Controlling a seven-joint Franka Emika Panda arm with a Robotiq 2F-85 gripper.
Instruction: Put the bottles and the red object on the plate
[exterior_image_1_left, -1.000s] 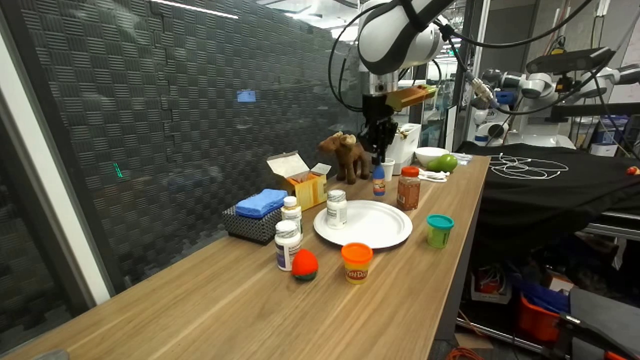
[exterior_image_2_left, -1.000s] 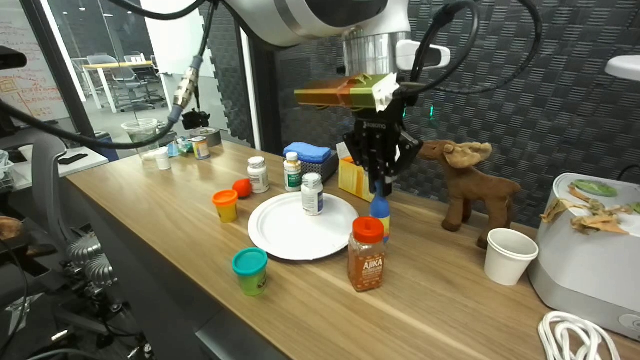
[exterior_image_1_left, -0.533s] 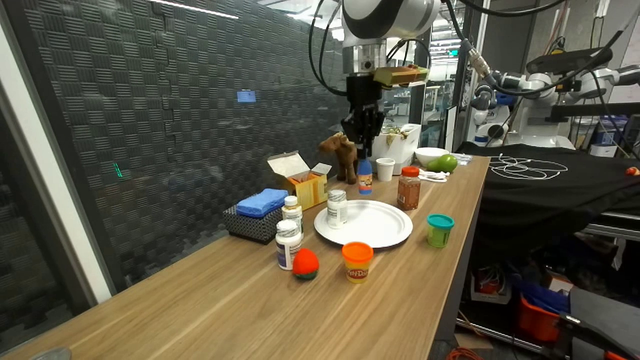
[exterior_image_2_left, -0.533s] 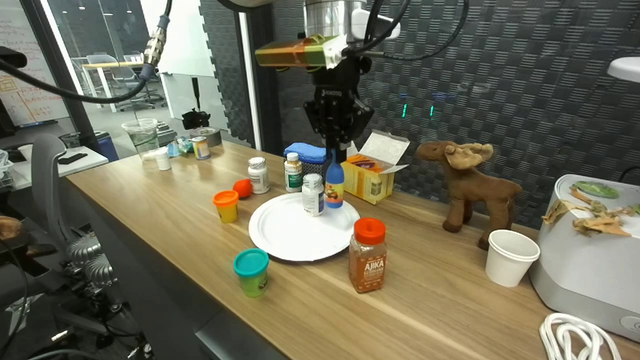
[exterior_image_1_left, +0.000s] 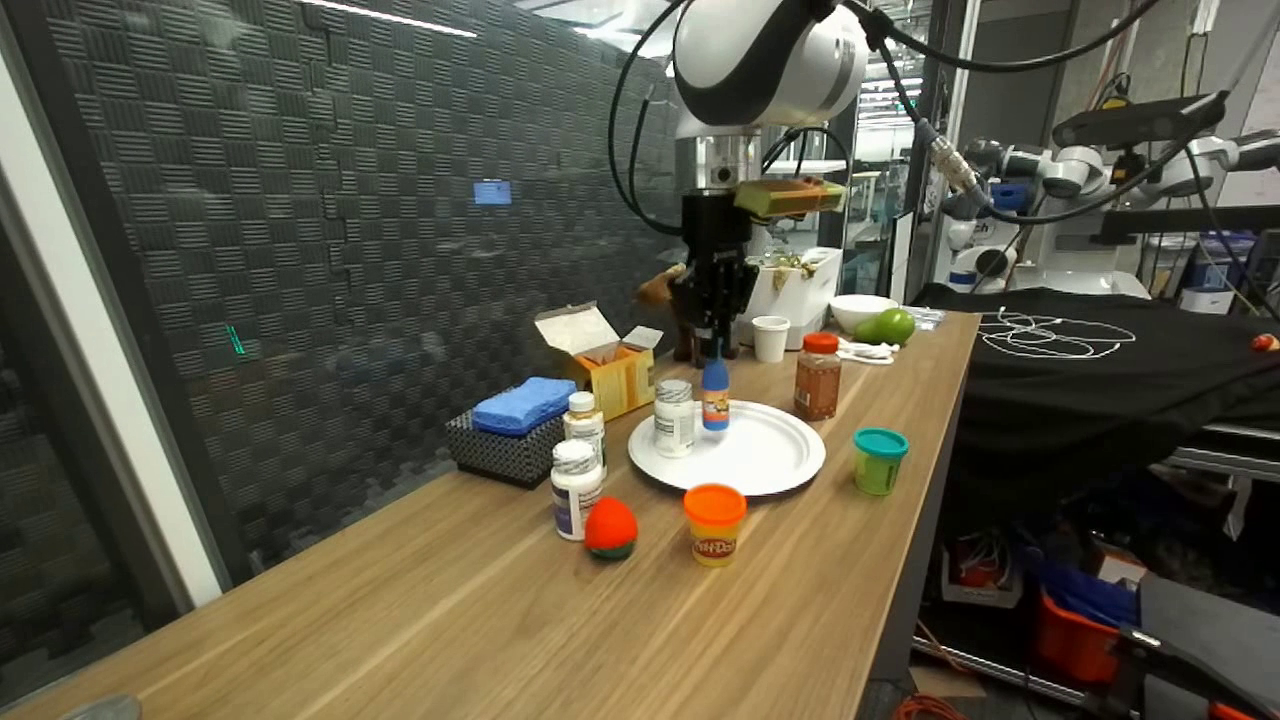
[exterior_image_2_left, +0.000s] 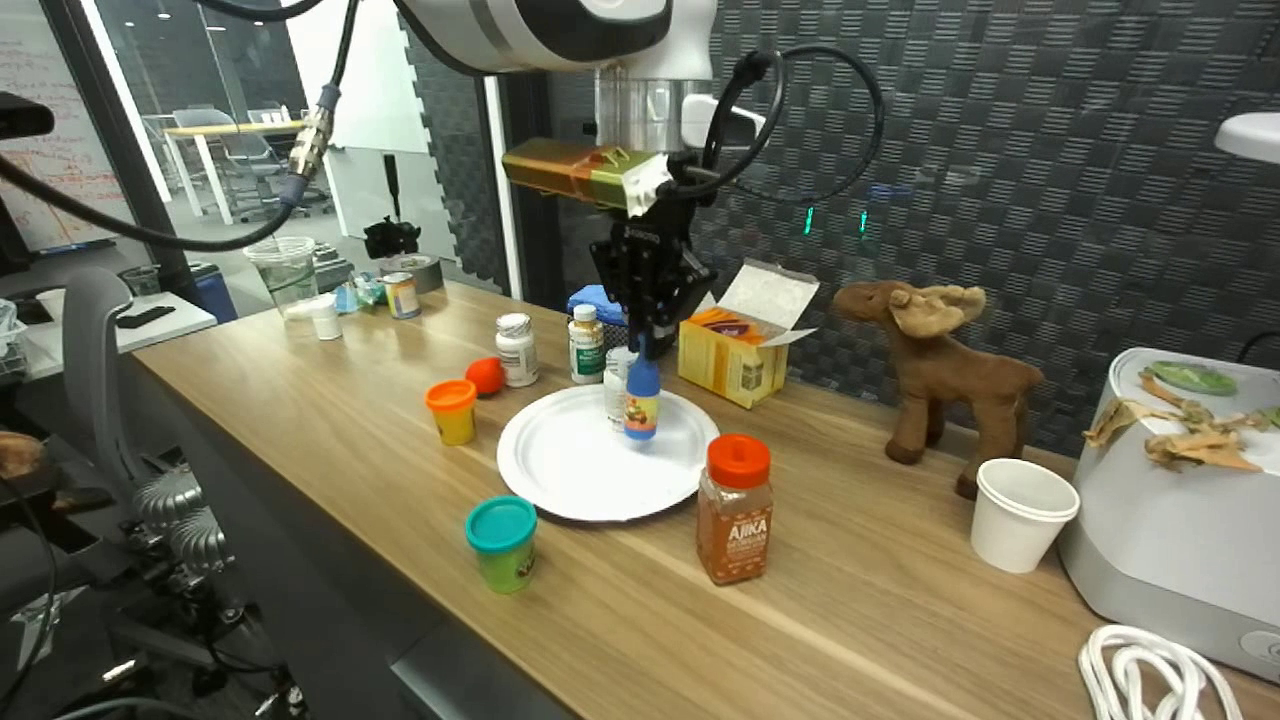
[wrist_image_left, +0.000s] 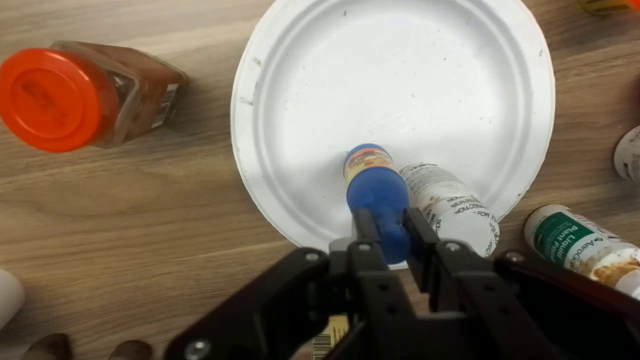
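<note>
Blue bottle (wrist_image_left: 376, 190) in its grasp, the gripper (wrist_image_left: 390, 223) pinches the neck, and we see the bottle upright over the plate (wrist_image_left: 400, 75), just beside a white bottle (exterior_image_1_left: 673, 428) standing there. Whether its base touches the plate we cannot tell. On the bench (exterior_image_1_left: 450, 610) we find a green-labelled bottle (exterior_image_2_left: 586, 347), a purple-labelled bottle (exterior_image_1_left: 576, 495), the red object (exterior_image_1_left: 611, 523) just beside the latter, and a red-capped bottle (exterior_image_2_left: 735, 515) near the plate.
</note>
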